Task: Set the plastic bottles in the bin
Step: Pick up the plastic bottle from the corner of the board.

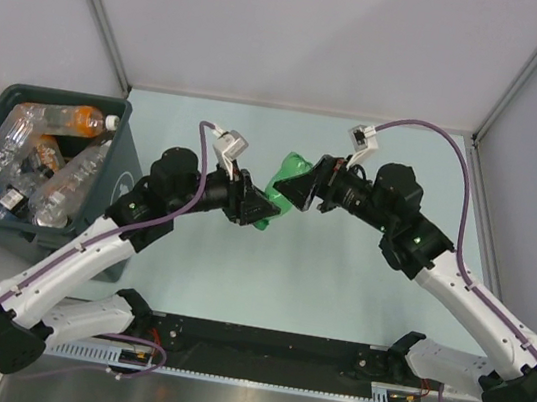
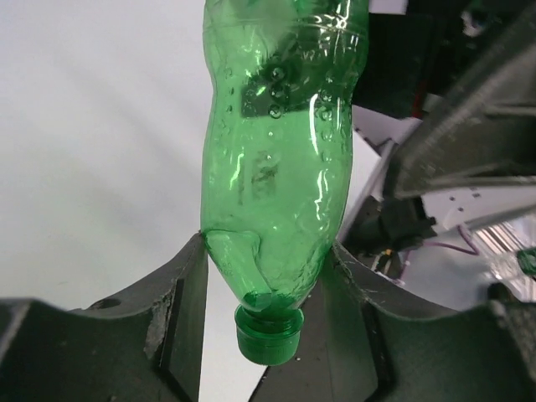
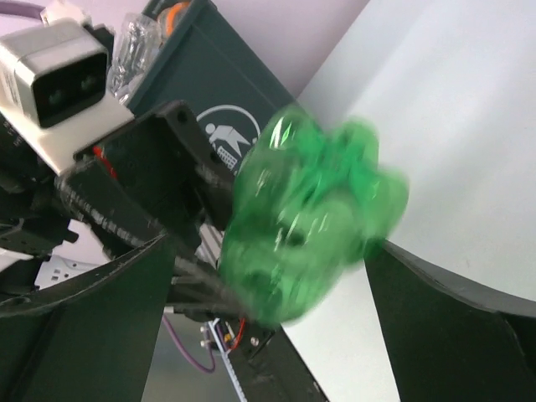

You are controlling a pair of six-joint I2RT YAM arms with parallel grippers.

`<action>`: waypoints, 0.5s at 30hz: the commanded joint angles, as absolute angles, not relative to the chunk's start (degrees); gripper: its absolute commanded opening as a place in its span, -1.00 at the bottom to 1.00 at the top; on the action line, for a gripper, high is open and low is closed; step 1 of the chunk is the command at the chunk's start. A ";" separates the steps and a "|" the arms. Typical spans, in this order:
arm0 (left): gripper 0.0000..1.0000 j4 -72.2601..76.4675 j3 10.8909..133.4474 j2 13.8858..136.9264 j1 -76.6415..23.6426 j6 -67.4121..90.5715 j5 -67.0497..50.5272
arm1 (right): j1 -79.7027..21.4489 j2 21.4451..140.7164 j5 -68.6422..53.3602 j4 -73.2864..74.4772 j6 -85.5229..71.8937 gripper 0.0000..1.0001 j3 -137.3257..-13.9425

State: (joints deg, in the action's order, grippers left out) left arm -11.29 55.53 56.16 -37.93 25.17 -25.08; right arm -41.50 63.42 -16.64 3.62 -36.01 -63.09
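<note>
Green bottle (image 1: pixel 294 177) is hanging above mid-desk (image 1: pixel 336 292), well apart from the bin (image 1: pixel 124 164). Left claw (image 2: pixel 268 255) is pinching its neck end; right claw (image 3: pixel 268 247) is gaping around the base. Advice: right backs straight off, left grips firmly while swinging binward.

L gripper (image 1: pixel 265 211) clamped, R gripper (image 1: pixel 302 192) fingers spread; tips nearly meet.
</note>
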 commanded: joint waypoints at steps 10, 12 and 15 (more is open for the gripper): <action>-0.54 -34.59 67.23 49.58 -37.70 17.94 15.26 | -40.26 60.65 -13.80 7.38 -36.91 0.99 -62.23; -0.53 -38.83 71.08 49.13 -37.71 15.49 25.60 | -39.03 60.03 -13.89 8.00 -37.09 1.00 -61.79; -0.51 -47.00 77.84 49.48 -37.53 12.84 42.98 | -37.54 59.42 -14.33 8.70 -37.53 1.00 -61.00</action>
